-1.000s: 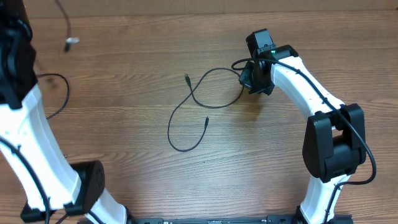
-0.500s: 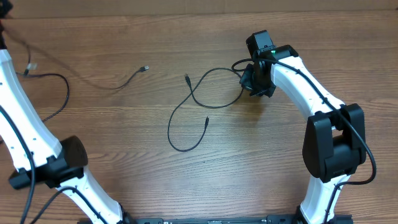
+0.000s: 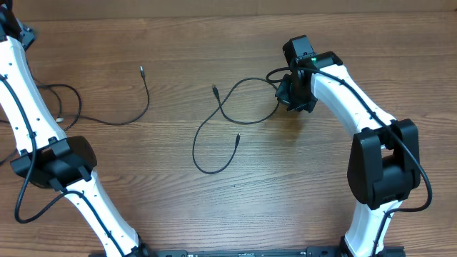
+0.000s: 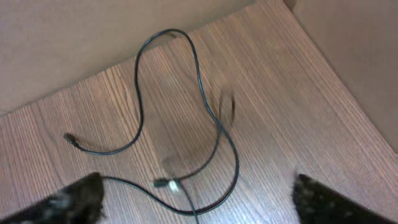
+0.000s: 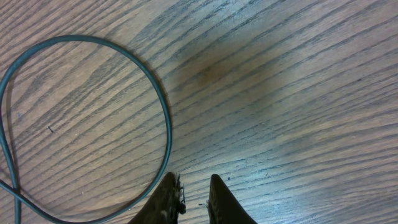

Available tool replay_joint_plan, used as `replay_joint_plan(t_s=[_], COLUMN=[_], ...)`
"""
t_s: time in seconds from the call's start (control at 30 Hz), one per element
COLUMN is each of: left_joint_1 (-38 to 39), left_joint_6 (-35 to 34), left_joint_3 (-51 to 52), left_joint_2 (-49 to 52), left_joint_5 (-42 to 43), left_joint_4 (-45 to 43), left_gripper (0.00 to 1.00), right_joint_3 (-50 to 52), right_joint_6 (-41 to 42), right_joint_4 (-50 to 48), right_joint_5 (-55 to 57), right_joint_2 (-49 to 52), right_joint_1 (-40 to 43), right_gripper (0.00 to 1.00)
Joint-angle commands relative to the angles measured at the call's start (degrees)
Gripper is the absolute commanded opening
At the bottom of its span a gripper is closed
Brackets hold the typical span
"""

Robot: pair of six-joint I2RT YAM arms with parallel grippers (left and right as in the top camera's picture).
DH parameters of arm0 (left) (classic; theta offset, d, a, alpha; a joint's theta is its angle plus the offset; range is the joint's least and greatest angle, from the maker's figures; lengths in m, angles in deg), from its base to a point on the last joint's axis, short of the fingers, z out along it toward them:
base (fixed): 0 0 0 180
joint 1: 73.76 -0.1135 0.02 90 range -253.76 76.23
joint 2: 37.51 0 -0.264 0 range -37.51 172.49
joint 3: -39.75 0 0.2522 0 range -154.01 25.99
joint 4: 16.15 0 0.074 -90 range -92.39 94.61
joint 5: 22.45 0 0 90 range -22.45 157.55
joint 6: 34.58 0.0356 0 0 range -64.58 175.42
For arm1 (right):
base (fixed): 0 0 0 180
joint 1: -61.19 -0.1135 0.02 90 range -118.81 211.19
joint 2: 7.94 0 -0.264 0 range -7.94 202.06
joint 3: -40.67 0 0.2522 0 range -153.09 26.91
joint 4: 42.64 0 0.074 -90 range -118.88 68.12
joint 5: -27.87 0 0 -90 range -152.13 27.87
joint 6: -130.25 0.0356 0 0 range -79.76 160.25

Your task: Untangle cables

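One thin black cable (image 3: pixel 206 126) lies looped at mid-table, its plug tips (image 3: pixel 214 88) free. Its right-hand bend (image 5: pixel 163 106) curves past the outer side of my right gripper's left finger (image 5: pixel 166 199). My right gripper (image 3: pixel 295 95) (image 5: pixel 195 194) is low over the wood, fingers almost together, and nothing shows in the narrow gap. A second cable (image 3: pixel 136 111) (image 4: pixel 200 81) lies loose at the left, overlapping another strand (image 4: pixel 214 149) with a silver plug (image 4: pixel 165 183). My left gripper (image 4: pixel 199 202) hangs wide open above them, holding nothing. In the overhead view it sits off the top-left corner.
Beige walls (image 4: pixel 74 43) (image 4: pixel 348 56) border the table's far-left corner. The left arm (image 3: pixel 53 160) stretches up the left side, with its own thick cord (image 3: pixel 28 207) beside it. The right arm (image 3: pixel 382 164) occupies the right side.
My left gripper has opened and let go of the cable, which has dropped onto the left of the table. The left arm has swung toward the top-left corner. The right arm has stayed put.
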Motion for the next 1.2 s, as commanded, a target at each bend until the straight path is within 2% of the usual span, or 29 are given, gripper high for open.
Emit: replay_joint_plan(t_s=[0.0,0.1,0.2,0.3,0.37,0.4,0.47,0.57,0.6,0.63,0.7,0.77,0.93,1.07,1.17], left_joint_1=[-0.6,-0.5,-0.1,2.3,4.4,5.6,9.0,12.3,12.9,14.1,15.8,18.4,25.8,33.9,39.3], left_joint_6=[3.2,6.0,10.0,24.5,32.5,34.7,35.2,28.3,27.8,27.7,27.7,27.7,25.3,20.6,12.8], left_joint_3=[-2.0,-3.7,-4.2,-4.1,-4.1,-4.1,-3.6,-3.5,-3.5,-3.5,-3.4,-2.6,3.3,13.7,23.1], left_joint_2=[-1.0,-2.1,-4.2,-6.4,-6.6,-6.5,-6.2,-5.9,-5.9,-5.9,-5.9,-5.9,-5.9,-5.9,-5.9], left_joint_5=[2.5,11.5,25.2,47.4,59.5,61.9,56.7,40.4,38.7,37.7,37.8,37.8,37.8,37.3,32.9], left_joint_4=[0.3,2.4,2.6,2.6,4.7,6.2,9.7,11.0,11.0,11.1,11.7,12.5,12.7,6.5,-0.5], left_gripper=[1.00,1.00,1.00,0.98,0.96,0.96,1.00,1.00,1.00,1.00,1.00,1.00,0.91,0.90,0.90], right_joint_3=[0.0,0.0,0.0,0.0,0.0,0.0,-0.1,-0.1,-0.1,-0.1,-0.1,-0.1,-0.1,-0.1,-0.1], right_joint_6=[-1.0,-2.6,-4.9,-5.9,-7.2,-8.2,-8.8,-9.0,-9.7,-10.0,-9.9,-9.9,-9.9,-9.9,-9.9], right_joint_4=[-0.2,-0.4,-1.2,-2.4,-3.5,-4.0,-4.5,-3.8,-3.8,-3.7,-3.7,-3.7,-3.3,-1.4,-0.3], right_joint_5=[-0.3,-1.8,-3.9,-7.1,-9.7,-10.8,-11.9,-11.8,-11.9,-11.8,-12.2,-13.2,-15.6,-15.5,-15.5], right_joint_2=[0.5,0.5,0.5,0.5,0.5,0.5,0.5,0.5,0.5,0.5,0.5,0.5,0.5,0.5,0.5], right_joint_1=[-0.2,-0.2,-0.2,-0.2,-0.2,-0.2,-0.2,-0.1,-0.1,-0.1,0.3,1.0,4.0,7.5,9.0], right_gripper=[0.15,0.15,0.14,0.14,0.15,0.15,0.19,0.30,0.33,0.39,0.45,0.47,0.51,0.52,0.54])
